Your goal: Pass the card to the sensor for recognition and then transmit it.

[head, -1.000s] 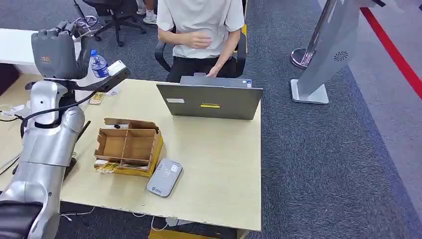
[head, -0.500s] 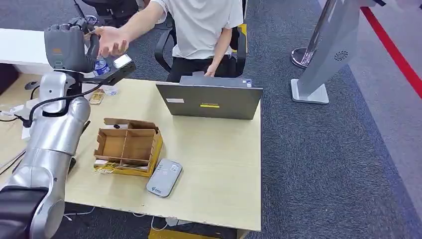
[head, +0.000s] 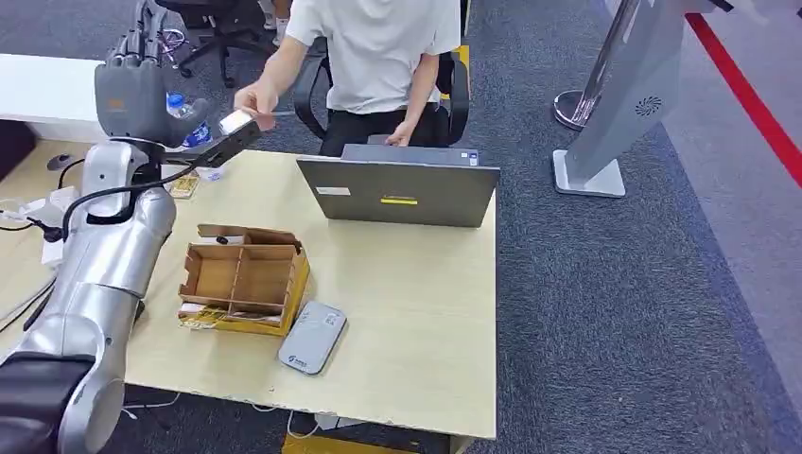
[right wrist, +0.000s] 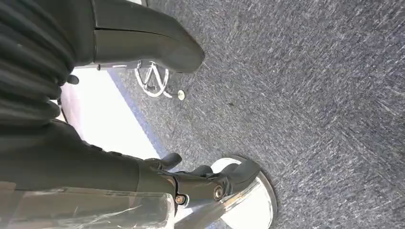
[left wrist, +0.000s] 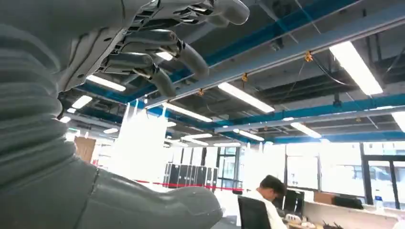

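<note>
The left arm is raised at the table's far left corner, and the left hand [head: 132,83] stands upright above the wrist with its fingers [head: 144,40] apart and pointing upward. The left wrist view looks up at a ceiling with strip lights and shows the same hand [left wrist: 143,43] released: the fingers [left wrist: 184,52] are loosely bent and separated, the thumb is well apart from them, and nothing lies between. The card [head: 277,113] is not in the robot's grasp. It appears as a thin, pale sliver seen edge-on, pinched in the person's hand [head: 252,97], which reaches over the table's far edge just beside the robot's left wrist; its face cannot be read. The person [head: 378,47] sits on a black chair behind an open grey laptop [head: 397,192] at the far side of the table [head: 416,322]. The sensor [head: 312,338], a flat grey reader with rounded corners, lies near the table's front edge, well apart from the card, with nothing on it. Just beside it on the left is an open cardboard box [head: 244,277] with compartments. A water bottle [head: 185,113] with a blue cap stands behind the left hand. The right hand [right wrist: 205,179] hangs over grey carpet above a chrome post base [right wrist: 248,205]; its dark fingers are apart from the thumb and hold nothing.
</note>
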Tool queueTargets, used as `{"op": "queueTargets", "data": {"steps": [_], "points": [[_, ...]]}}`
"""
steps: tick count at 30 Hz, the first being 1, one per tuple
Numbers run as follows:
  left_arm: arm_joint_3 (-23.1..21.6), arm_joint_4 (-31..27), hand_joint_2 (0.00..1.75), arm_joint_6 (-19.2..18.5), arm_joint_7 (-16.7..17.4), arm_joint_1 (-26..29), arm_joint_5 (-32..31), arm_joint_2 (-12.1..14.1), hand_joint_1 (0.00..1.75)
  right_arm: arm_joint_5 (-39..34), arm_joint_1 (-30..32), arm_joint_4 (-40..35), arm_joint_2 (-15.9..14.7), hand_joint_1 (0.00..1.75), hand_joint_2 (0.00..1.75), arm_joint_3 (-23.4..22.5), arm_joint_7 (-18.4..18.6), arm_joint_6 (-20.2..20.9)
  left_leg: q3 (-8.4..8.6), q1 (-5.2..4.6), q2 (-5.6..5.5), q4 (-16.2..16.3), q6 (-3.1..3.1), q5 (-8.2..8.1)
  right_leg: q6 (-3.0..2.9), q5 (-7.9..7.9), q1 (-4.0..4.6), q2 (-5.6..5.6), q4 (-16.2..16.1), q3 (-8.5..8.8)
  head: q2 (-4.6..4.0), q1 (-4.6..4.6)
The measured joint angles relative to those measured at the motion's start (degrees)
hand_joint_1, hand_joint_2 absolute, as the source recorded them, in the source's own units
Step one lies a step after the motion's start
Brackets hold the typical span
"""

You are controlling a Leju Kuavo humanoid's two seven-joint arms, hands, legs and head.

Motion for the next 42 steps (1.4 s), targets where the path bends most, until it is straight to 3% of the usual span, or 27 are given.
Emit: {"op": "queueTargets", "data": {"steps": [4,8,10,16,21,25,30,34,42], "points": [[0.0,-2.7,1.75,-3.1,-0.7,2.7,1.5,0.0,0.0,-0.8,0.3,0.0,0.0,0.0,1.75,-0.2,-0.2,-0.6,0.0,0.0,0.02,0.0,0.0,0.0,0.0,0.0,0.0,0.03,0.0,0.0,0.0,0.02],[-0.4,-12.1,1.75,-7.4,-0.7,9.5,2.2,0.5,0.0,-2.2,1.3,0.0,0.0,0.0,1.75,-1.2,-0.6,-1.5,-0.03,-0.01,0.03,0.0,0.03,-0.04,0.0,-0.03,-0.01,0.05,0.0,-0.03,0.0,0.02],[-1.5,-19.8,1.75,-8.2,-0.7,15.4,1.8,1.6,0.0,-3.3,2.1,0.0,0.0,0.0,1.75,-2.1,-1.0,-2.2,-0.01,-0.02,0.14,0.0,0.0,-0.12,-0.01,-0.08,-0.02,0.15,0.0,-0.05,0.0,-0.07],[-8.3,-39.3,1.75,-5.1,0.1,35.3,-2.4,5.2,0.0,-5.0,3.9,0.0,0.0,0.0,1.75,-5.2,-1.1,-3.1,-0.02,-0.04,0.21,0.0,0.04,-0.34,0.11,-0.24,-0.03,0.22,0.0,-0.09,0.0,0.0],[-12.3,-45.8,1.75,-4.7,0.0,44.2,-1.8,7.0,0.0,-5.3,4.1,0.0,0.0,0.0,1.75,-7.0,-1.1,-3.7,-0.08,-0.04,0.19,0.0,0.1,-0.38,0.17,-0.29,-0.03,0.16,-0.1,-0.1,0.0,-0.02],[-14.2,-47.4,1.75,-5.4,-0.1,47.7,-0.8,7.6,0.0,-5.3,4.2,0.0,0.0,0.0,1.75,-8.0,-1.2,-3.8,-0.07,-0.04,0.18,0.0,0.11,-0.34,0.17,-0.27,-0.02,0.15,-0.1,-0.09,0.0,-0.02],[-14.4,-47.3,1.75,-12.0,1.5,51.0,3.3,8.7,0.0,-5.2,4.4,0.0,0.0,0.0,1.75,-8.7,-1.2,-3.7,-0.03,-0.03,0.19,0.0,0.1,-0.34,0.12,-0.24,-0.02,0.15,-0.1,-0.06,0.0,-0.02],[-12.7,-43.3,1.75,-16.9,3.5,51.4,5.6,9.9,0.0,-4.0,4.4,0.0,0.0,0.0,1.75,-9.2,-0.9,-3.6,-0.03,-0.02,0.14,0.0,0.06,-0.31,0.12,-0.24,-0.01,0.11,0.0,-0.07,0.0,0.0],[-9.1,-34.5,1.75,-19.2,4.3,47.7,6.5,9.9,0.0,-2.8,4.3,0.0,0.0,0.0,1.75,-9.2,-0.9,-3.4,-0.04,-0.02,0.12,0.0,0.05,-0.29,0.13,-0.22,-0.01,0.1,0.0,-0.05,0.0,0.0]]}}
